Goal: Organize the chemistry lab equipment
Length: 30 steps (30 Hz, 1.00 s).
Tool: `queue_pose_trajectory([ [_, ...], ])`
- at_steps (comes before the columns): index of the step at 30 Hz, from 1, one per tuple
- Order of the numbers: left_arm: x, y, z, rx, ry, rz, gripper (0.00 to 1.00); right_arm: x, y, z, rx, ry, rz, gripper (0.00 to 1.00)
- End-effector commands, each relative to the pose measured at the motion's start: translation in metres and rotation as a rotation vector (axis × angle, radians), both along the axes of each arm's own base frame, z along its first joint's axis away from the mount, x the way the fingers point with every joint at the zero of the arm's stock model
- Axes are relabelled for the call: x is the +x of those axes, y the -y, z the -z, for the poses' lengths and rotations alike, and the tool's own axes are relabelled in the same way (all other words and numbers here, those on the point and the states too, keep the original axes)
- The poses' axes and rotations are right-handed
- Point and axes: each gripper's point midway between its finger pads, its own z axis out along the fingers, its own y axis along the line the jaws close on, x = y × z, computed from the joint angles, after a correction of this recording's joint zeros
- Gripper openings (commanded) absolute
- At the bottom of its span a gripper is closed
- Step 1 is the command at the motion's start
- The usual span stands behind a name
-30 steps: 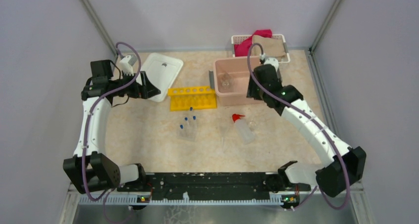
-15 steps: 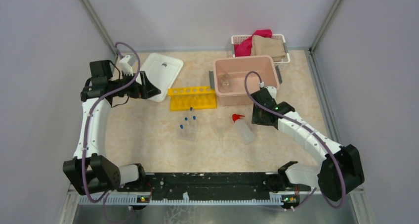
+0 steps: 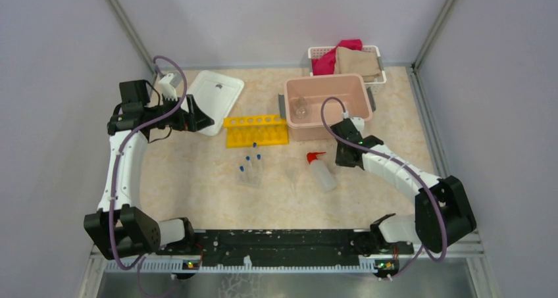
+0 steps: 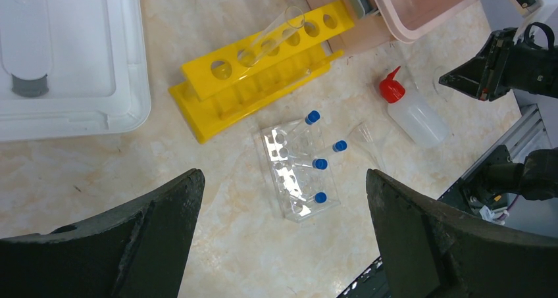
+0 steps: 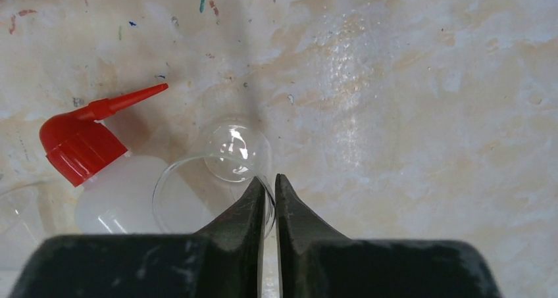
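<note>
My right tool [image 5: 270, 183] pinches the thin rim of a clear glass piece [image 5: 237, 153] beside the squeeze bottle [image 5: 125, 193]; my left tool [image 4: 283, 177] hangs spread wide.

Pale grey walls [image 3: 276, 15] enclose an evenly lit beige marbled tabletop [image 3: 197, 186].

The counter [image 5: 428, 81] looks like smooth stone. The squeeze bottle [image 5: 125, 199] is cloudy plastic. The round flask [image 5: 237, 152] is clear, shiny.

Bright, even light, soft shadows, sharp focus; glints on clear round flask [image 5: 235, 152].
</note>
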Motion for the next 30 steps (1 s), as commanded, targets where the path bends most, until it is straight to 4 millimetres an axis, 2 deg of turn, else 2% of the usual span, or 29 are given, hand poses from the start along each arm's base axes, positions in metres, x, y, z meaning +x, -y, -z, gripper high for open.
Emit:
queue_pose_trajectory([
  [1, 0.0, 0.0, -0.007, -0.005, 0.037, 0.007, 0.99, 0.01, -0.002, -0.011, 0.033, 0.054, 0.022, 0.02],
  [5, 0.002, 0.0, -0.011, -0.008, 0.041, 0.011, 0.99, 0.011, -0.002, -0.041, 0.061, 0.103, 0.026, 0.0],
  [7, 0.002, 0.001, -0.014, -0.012, 0.046, 0.014, 0.99, 0.013, -0.002, -0.07, 0.081, 0.154, 0.022, 0.0],
  [12, 0.004, 0.001, -0.015, -0.017, 0.05, 0.016, 0.99, 0.02, -0.001, -0.161, 0.127, 0.311, 0.012, 0.0],
  [15, 0.004, 0.002, -0.015, -0.021, 0.045, 0.017, 0.99, 0.033, -0.001, -0.213, 0.134, 0.398, 0.014, 0.0],
  [17, 0.003, 0.002, -0.017, -0.025, 0.05, 0.018, 0.99, 0.049, -0.004, -0.227, 0.123, 0.42, 0.018, 0.0],
  [19, 0.002, 0.003, -0.019, -0.029, 0.053, 0.016, 0.99, 0.068, -0.004, -0.234, 0.102, 0.439, 0.038, 0.0],
  [21, 0.001, 0.003, -0.019, -0.029, 0.054, 0.013, 0.99, 0.09, -0.003, -0.233, 0.054, 0.452, 0.057, 0.0],
  [27, 0.0, 0.003, -0.018, -0.026, 0.054, 0.013, 0.99, 0.162, 0.016, -0.188, 0.001, 0.388, 0.135, 0.0],
  [30, 0.0, 0.003, -0.019, -0.026, 0.061, 0.013, 0.99, 0.188, 0.024, -0.159, -0.062, 0.333, 0.166, 0.0],
])
